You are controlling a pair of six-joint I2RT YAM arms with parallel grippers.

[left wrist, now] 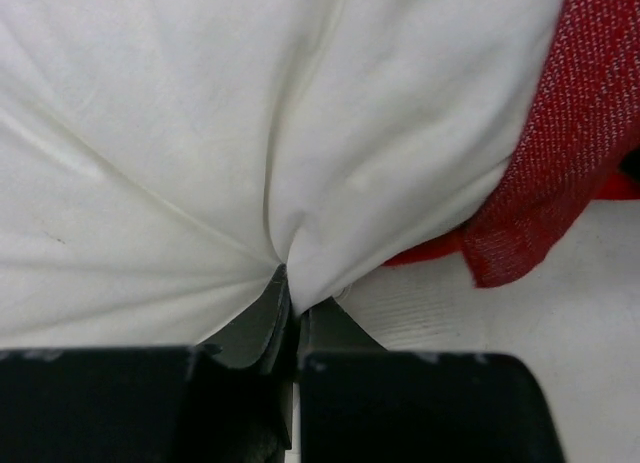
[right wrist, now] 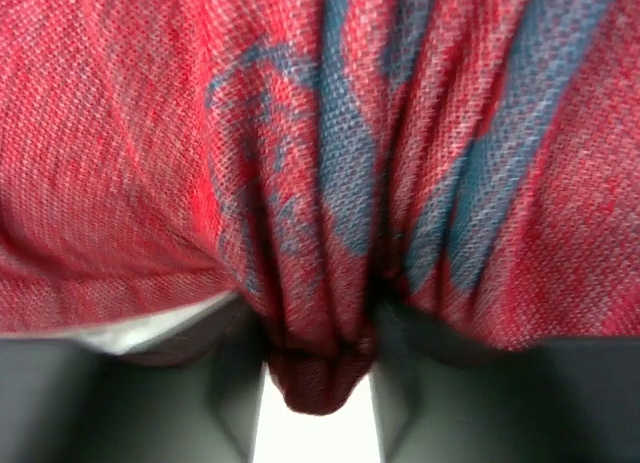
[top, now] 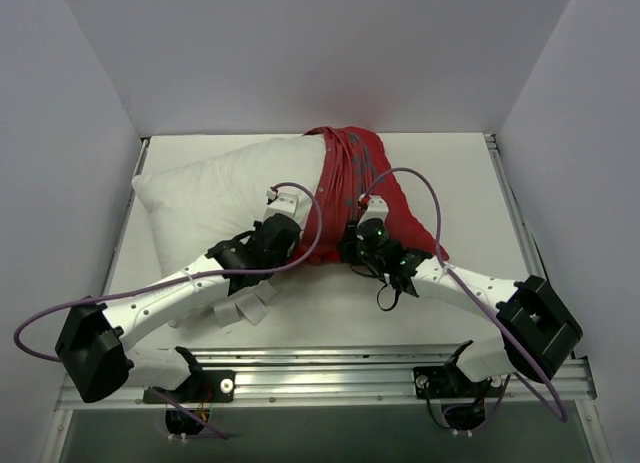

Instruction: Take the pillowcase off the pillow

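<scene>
Grip check: left tool [left wrist: 290, 298] closed tight, pinching pillow [left wrist: 200, 133] fabric; right tool [right wrist: 320, 383] clamping down on a bunched pillowcase [right wrist: 320, 183] fold. Beyond, on the desk [top: 330, 308], the pillowcase covers only the pillow's right end. Risk: either shallow pinch slipping under opposing pull.

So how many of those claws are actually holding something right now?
2. The left gripper pinches the white pillow at its near edge; the right gripper, just beside it, pinches a fold of the red pillowcase. Neither is hidden.

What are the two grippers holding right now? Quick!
Left gripper: closed, pinching a fold of the pillow.
Right gripper: closing, clamping a bunch of the pillowcase.
</scene>
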